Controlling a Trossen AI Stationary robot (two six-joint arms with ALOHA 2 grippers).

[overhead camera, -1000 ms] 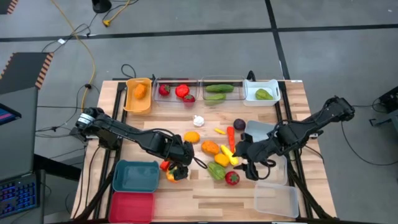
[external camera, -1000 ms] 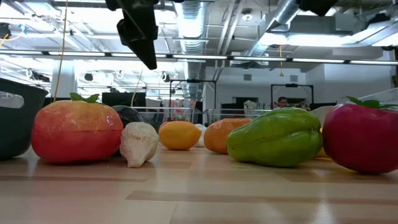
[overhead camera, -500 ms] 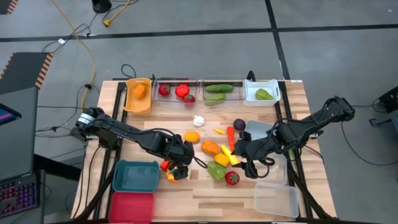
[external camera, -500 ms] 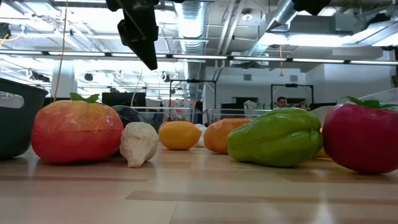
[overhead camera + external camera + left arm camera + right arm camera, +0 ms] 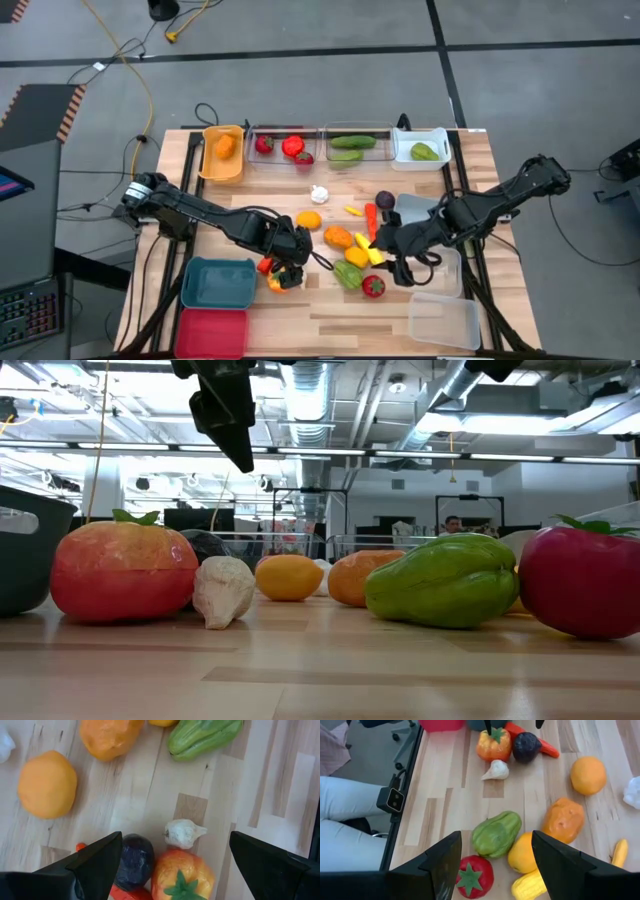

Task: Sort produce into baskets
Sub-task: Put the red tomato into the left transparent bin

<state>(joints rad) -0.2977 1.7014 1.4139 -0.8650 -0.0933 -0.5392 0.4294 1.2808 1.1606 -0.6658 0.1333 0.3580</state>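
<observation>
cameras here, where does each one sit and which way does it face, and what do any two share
High view: above the table, looking straight down; both arms show, left gripper and right gripper over the loose produce.
Low view: at tabletop height, looking level across into the room; only a dark finger hangs from above.
Left wrist view: on the left arm, looking down between its open fingers.
Right wrist view: on the right arm, past its open fingers.
Shared: the green pepper and the garlic show in both wrist views.

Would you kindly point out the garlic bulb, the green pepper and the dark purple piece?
garlic bulb [image 5: 184, 833], left wrist view, its white body.
green pepper [image 5: 496, 834], right wrist view, its middle.
dark purple piece [image 5: 526, 746], right wrist view, its rounded top.
</observation>
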